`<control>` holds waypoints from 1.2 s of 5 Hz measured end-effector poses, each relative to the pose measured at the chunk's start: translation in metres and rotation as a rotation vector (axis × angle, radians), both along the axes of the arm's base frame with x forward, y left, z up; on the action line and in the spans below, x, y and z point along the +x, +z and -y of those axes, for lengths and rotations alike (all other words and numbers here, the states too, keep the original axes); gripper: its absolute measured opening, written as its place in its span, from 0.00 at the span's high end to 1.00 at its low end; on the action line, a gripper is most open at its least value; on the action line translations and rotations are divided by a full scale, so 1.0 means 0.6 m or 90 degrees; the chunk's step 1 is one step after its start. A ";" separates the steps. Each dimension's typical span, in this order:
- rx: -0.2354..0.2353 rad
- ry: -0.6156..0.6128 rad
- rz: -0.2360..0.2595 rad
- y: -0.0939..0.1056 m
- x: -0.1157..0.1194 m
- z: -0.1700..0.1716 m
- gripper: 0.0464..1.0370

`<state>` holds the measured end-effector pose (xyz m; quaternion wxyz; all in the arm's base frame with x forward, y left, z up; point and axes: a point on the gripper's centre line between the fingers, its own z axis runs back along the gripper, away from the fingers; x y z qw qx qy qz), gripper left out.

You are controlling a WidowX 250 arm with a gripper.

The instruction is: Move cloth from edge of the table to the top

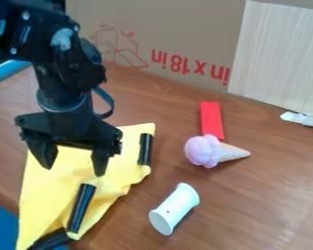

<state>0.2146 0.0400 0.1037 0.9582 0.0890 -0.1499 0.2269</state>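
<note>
While the yellow cloth [45, 190] lies beneath it, the black pincer [74, 171] hangs wide open, holding nothing.
Grasping seems the step in hand: lower squarely, gather a fold rather than skim flat fabric, then close firmly; whether they touch now, I cannot tell. Three black cylinders lie on the cloth, two [80, 207] nearer the camera than the pincer, another [146, 149] to its right; any could roll or snag, so a slow lift looks wise. Farther right are a white spool [174, 209], toy ice-cream cone [203, 151] and red block [211, 119].
</note>
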 end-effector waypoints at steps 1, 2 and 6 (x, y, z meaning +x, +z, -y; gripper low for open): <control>0.032 0.016 -0.005 -0.026 0.010 -0.014 0.04; 0.045 0.028 -0.034 -0.059 0.017 -0.020 0.04; 0.087 0.134 0.005 -0.069 0.100 -0.046 0.04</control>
